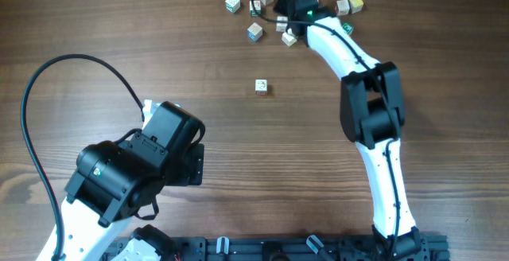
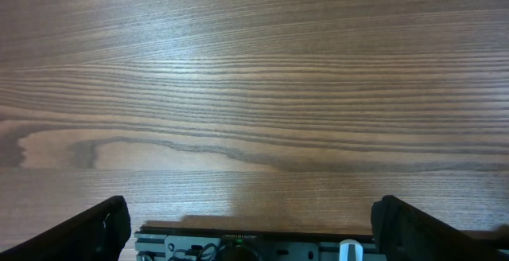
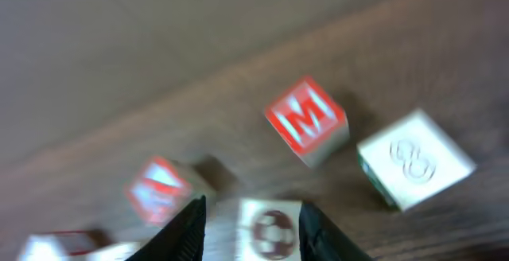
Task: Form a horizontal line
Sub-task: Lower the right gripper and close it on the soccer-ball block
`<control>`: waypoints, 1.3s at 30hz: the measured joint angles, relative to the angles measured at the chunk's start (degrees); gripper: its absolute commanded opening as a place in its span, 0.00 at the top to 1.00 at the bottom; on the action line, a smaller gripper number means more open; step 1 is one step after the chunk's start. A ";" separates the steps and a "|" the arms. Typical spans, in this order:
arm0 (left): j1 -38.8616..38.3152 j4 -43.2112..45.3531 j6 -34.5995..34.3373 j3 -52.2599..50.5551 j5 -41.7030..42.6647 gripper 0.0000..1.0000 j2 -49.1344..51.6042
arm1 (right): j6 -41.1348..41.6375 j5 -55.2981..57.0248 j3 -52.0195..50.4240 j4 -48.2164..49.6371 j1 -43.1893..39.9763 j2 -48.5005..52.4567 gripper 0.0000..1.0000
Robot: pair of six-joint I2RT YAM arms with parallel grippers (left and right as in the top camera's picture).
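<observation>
The line is not yet formed. In the overhead view the cubes [image 1: 254, 31] lie loose in a scatter at the far edge of the bench [image 1: 159, 38], on both sides of the right arm [image 1: 370, 106]. Most stand apart and at odd angles. Two of them, the pair [image 1: 348, 5] to the right of the arm, sit side by side and look to be touching. A lone cube [image 1: 261, 86] stands well apart from the scatter, nearer the middle of the bench, with bare wood all round it.

The right arm stretches to the far edge, and the right hand [image 3: 254, 229] is down among the scatter. Its wrist view is blurred. Its two dark fingers [image 3: 193, 231] bracket a whitish cube with a brown ring mark, the ringed cube [image 3: 270, 227]. The finger on the right of that view is at the cube's edge, and a sliver of gap shows on the other side. I cannot tell whether the hand is pinching it. Beyond the fingers a red M cube [image 3: 306, 120] stands tilted on the wood. Just beside it on the right is a pale cube marked 8 [image 3: 413, 165], and another red cube [image 3: 159, 188] is off to the left.

The left arm [image 1: 127, 169] is folded back at the near left of the bench, well apart from every cube. The left hand [image 2: 250, 223] is spread wide. Its fingertips [image 2: 103, 225] show in the lower corners of its wrist view, over bare wood.
</observation>
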 measured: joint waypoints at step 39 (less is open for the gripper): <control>0.00 0.00 0.00 0.00 0.00 0.00 0.00 | -2.89 -5.99 -0.72 -1.86 -0.44 3.10 0.18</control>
